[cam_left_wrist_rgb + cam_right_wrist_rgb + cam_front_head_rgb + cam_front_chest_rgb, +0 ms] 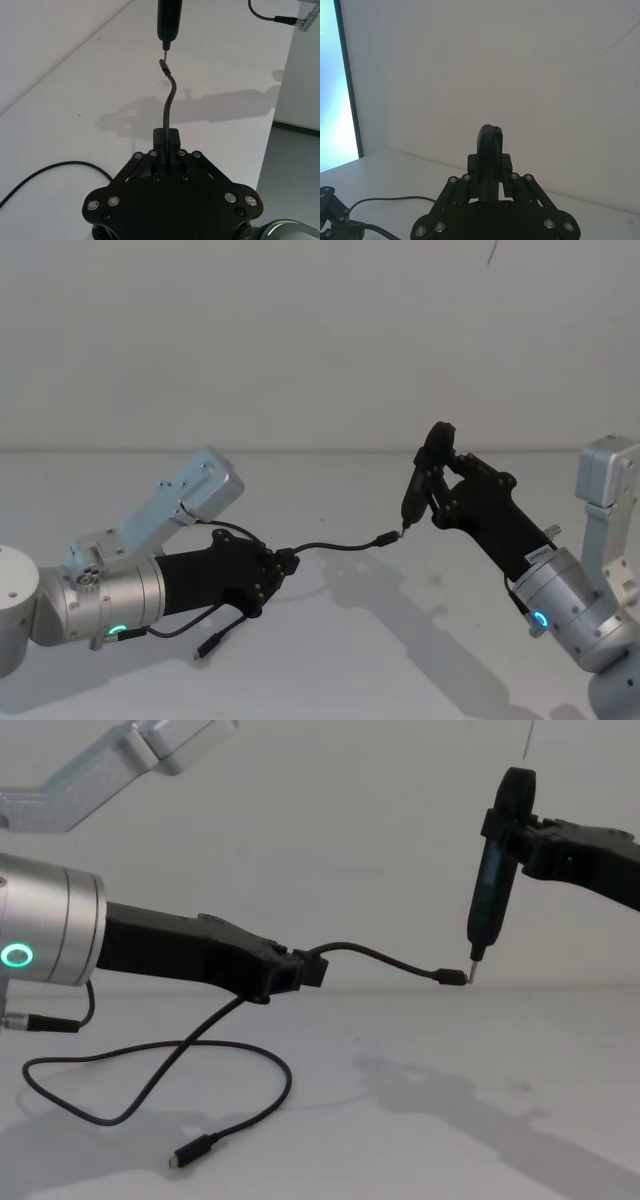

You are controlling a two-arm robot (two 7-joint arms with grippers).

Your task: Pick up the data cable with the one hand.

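The data cable is a thin black cord, and my left gripper is shut on it a short way behind one plug. That plug sticks out level in the air. The rest of the cord loops down onto the white table, ending in the other plug. In the head view the left gripper sits left of centre with the cable running right. My right gripper is shut on a black pen-like tool held upright, its metal tip touching the raised plug. In the left wrist view the cable rises from the gripper.
The white table runs back to a plain white wall. The slack loop of cord lies under my left arm. A short black lead with a silver barrel plug hangs near the table's edge in the left wrist view.
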